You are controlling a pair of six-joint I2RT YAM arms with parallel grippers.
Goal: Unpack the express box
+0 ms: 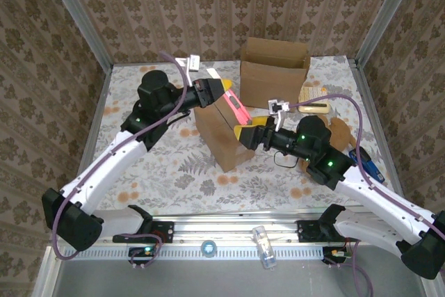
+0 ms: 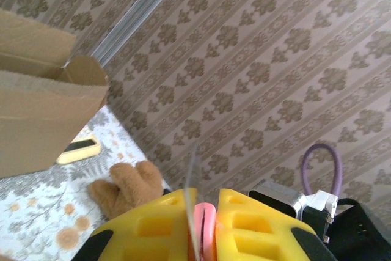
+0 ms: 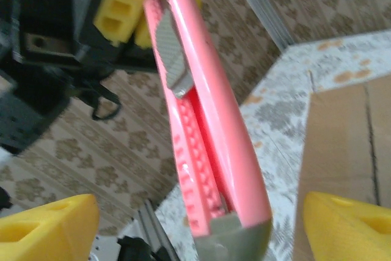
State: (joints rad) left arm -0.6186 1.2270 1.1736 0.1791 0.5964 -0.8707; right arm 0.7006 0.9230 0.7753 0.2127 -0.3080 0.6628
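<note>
The express box [image 1: 218, 137], a brown cardboard carton, stands mid-table; its top with a seam shows in the right wrist view [image 3: 342, 145]. Above it my left gripper [image 1: 224, 88] is shut on a pink utility knife [image 1: 236, 107], gripped between the yellow fingers [image 2: 153, 227] with the thin blade [image 2: 192, 172] sticking out past them. My right gripper [image 1: 245, 133] is open at the box's right side. The knife's body [image 3: 204, 126] runs down between its spread fingertips [image 3: 49, 227], touching neither, and its grey end cap [image 3: 235, 242] lies near the gripper's middle [image 3: 201, 233].
A second, open cardboard box [image 1: 274, 66] stands at the back. At the right lie a brown plush toy [image 1: 338, 130], a yellow-edged flat item [image 1: 314, 106] and a blue object [image 1: 366, 165]. Metal frame posts bound the table.
</note>
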